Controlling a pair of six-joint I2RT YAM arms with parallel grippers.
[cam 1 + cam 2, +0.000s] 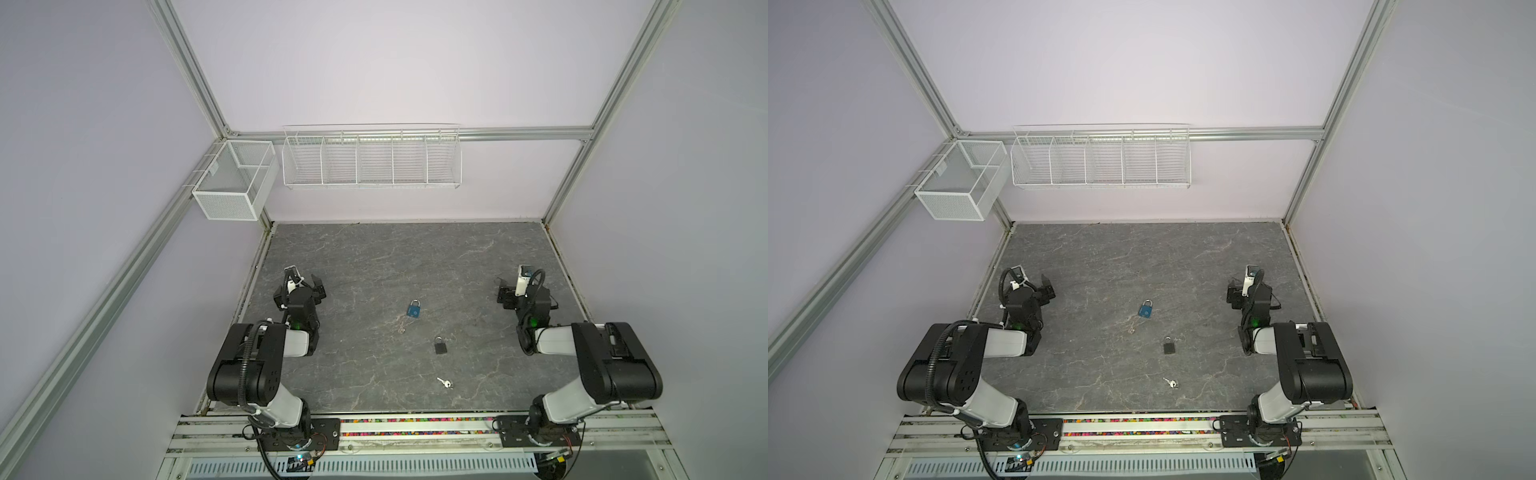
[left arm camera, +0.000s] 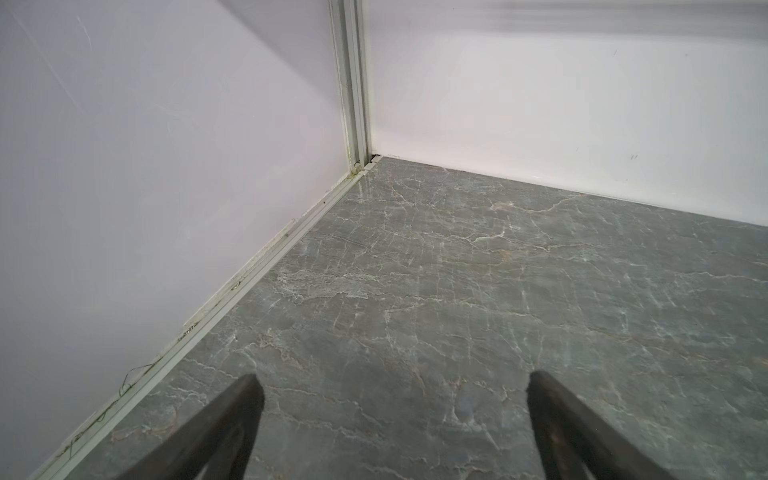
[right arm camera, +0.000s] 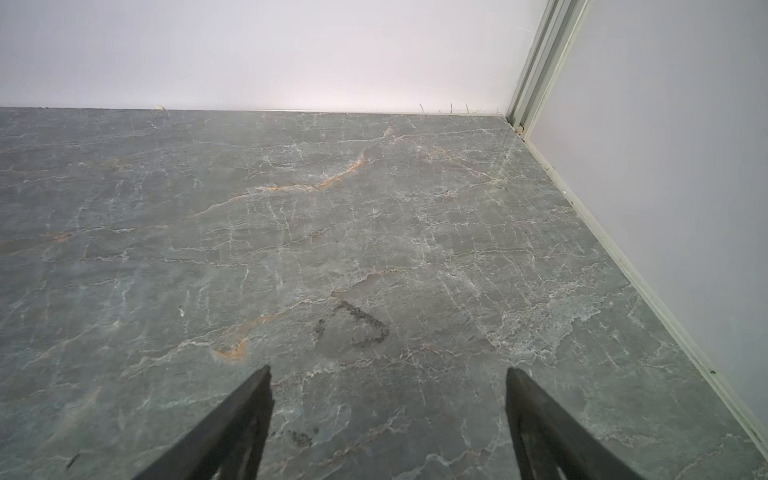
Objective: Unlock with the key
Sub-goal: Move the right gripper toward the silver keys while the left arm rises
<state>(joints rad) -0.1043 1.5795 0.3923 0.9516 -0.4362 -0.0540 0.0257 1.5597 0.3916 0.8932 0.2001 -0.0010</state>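
Rest pose: left claw (image 2: 390,388) and right claw (image 3: 388,384) stand open, empty, near opposite desk (image 1: 374,257) edges, presumably keeping key (image 1: 444,382), blue padlock (image 1: 414,309) and black padlock (image 1: 440,345) unobstructed.

The setting is a robotics laboratory test cell: an aluminium extrusion frame (image 1: 519,134) with plain pale wall panels (image 1: 395,62) encloses a grey marble-pattern tabletop (image 1: 374,257). Two black-and-white robot arms (image 1: 598,357) with exposed corrugated cable conduit (image 1: 246,365) are bolted to a slotted mounting rail (image 1: 415,442) well behind the left gripper (image 2: 395,380). A white wire rack (image 1: 372,158) and a mesh basket (image 1: 232,183) hang on the frame, well beyond that gripper and above the tabletop.
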